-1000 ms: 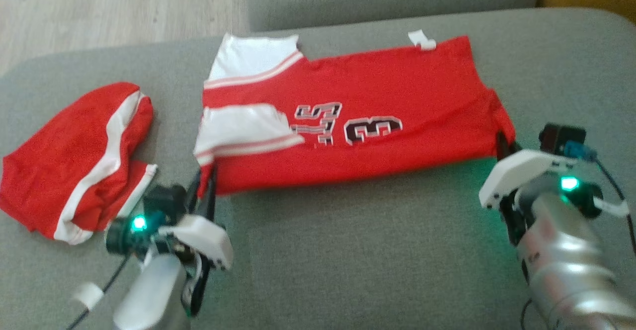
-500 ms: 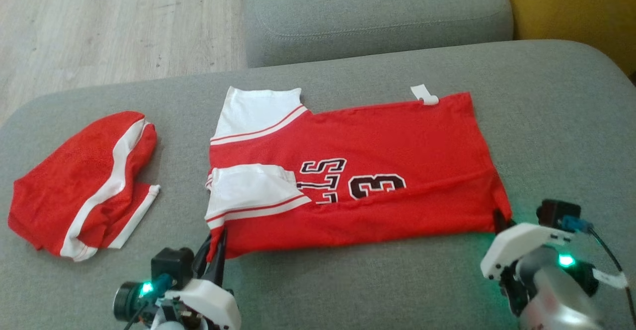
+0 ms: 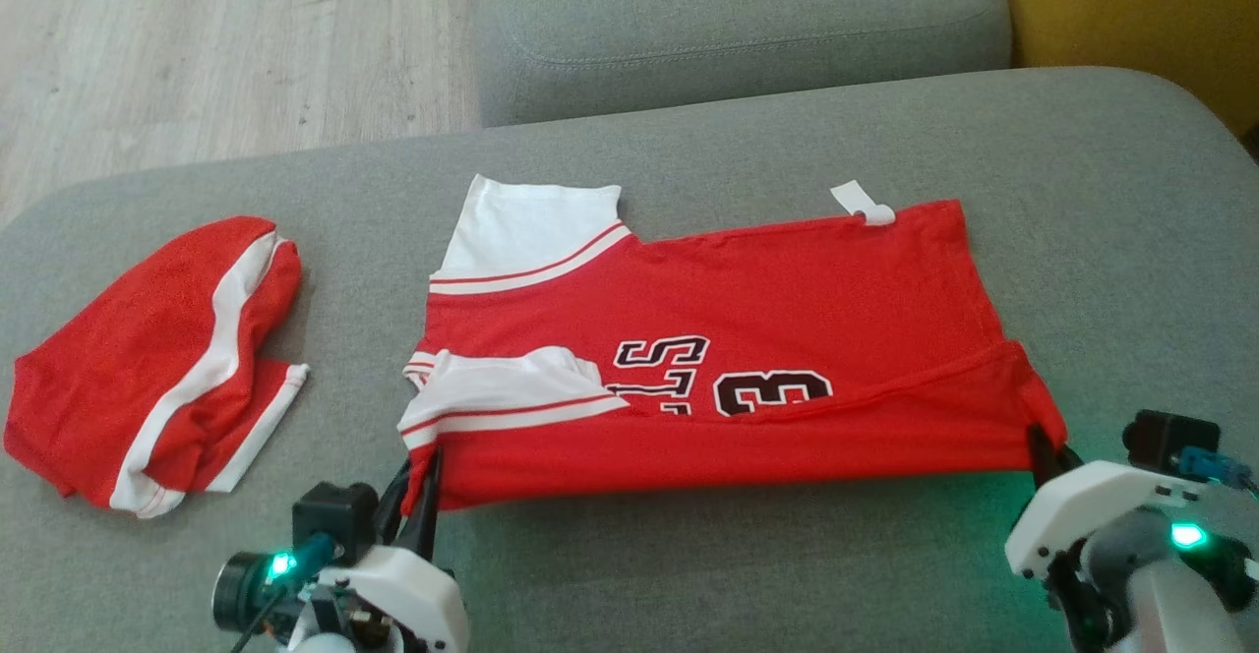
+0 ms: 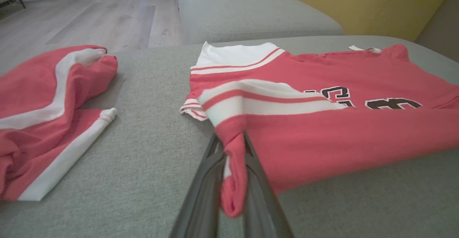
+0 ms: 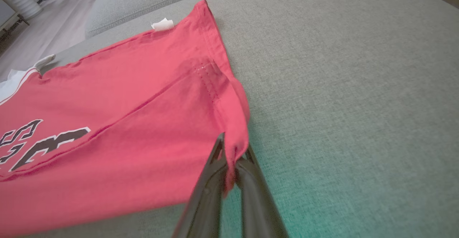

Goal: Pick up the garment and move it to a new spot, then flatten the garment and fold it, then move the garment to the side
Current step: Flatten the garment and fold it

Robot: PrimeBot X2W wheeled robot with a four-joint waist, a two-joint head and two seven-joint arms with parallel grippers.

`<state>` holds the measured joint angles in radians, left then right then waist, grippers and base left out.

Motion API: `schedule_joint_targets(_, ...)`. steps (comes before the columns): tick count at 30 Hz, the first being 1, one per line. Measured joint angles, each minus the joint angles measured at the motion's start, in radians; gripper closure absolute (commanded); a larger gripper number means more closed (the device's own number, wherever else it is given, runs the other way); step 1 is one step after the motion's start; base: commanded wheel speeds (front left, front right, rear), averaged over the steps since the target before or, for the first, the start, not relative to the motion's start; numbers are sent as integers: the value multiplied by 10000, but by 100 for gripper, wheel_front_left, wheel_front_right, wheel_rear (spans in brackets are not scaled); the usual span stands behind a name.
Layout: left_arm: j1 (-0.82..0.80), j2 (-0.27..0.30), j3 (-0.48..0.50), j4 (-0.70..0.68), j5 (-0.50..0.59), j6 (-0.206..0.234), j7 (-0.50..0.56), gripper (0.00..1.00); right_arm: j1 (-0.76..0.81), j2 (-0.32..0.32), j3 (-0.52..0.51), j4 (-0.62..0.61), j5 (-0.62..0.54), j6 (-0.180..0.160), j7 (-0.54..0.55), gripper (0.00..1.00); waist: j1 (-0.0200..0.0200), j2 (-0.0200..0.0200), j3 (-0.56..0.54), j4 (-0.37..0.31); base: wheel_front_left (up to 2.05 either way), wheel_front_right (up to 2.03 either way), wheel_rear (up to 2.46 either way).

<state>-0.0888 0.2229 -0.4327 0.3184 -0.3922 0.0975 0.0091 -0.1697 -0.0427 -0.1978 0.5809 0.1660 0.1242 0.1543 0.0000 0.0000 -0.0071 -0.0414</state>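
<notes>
Crumpled red shorts (image 3: 157, 358) with white stripes lie at the far left of a grey, coarse-woven sofa cushion (image 3: 689, 574). Just right of them, the left gripper (image 3: 425, 491) is clamped on the near-left corner of the red jersey (image 3: 767, 319), below its white sleeve (image 3: 502, 392). The right gripper (image 3: 1043, 446) pinches the near-right hem corner. The jersey is spread mid-cushion with its near edge drawn taut. Its thin, limp knit looks light and likely to sag unless held at both corners.
</notes>
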Motion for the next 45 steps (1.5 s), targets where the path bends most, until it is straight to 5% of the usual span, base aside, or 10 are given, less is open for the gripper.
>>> schedule_joint_targets(7,72,25,-222,265,0,-19,90,100,885,17,-38,-1726,111,0,1039,100,0,0,99,19,0,0,0)
schedule_joint_targets(8,72,25,-238,305,0,-21,151,100,971,21,-56,-1906,100,0,1118,28,0,0,112,17,0,0,0)
schedule_joint_targets(9,70,23,-249,351,0,-21,163,78,1092,25,-75,-2203,102,0,1223,0,0,0,144,4,0,0,0)
schedule_joint_targets(10,67,23,-244,364,0,-15,161,0,1130,23,-96,-2353,104,-2,1250,0,0,0,161,-7,0,0,0)
schedule_joint_targets(21,-520,25,67,0,-56,-17,-918,0,814,19,-305,-3954,-178,-2,138,0,0,0,623,-165,0,0,0)
schedule_joint_targets(27,-1964,274,247,-418,-130,-393,-1141,0,-366,15,-305,-4280,-355,-2,-418,0,1,0,1234,-328,0,0,0)
schedule_joint_targets(35,-5860,1179,86,1022,-194,-1937,777,0,-2222,-6,441,-3933,-673,-2,-675,0,3,0,2537,-761,0,0,0)
schedule_joint_targets(45,-9076,2132,-1154,3946,-1064,-2226,3453,0,-3883,-25,1507,-3463,-579,-2,-984,0,3,0,4016,-1671,0,0,0)
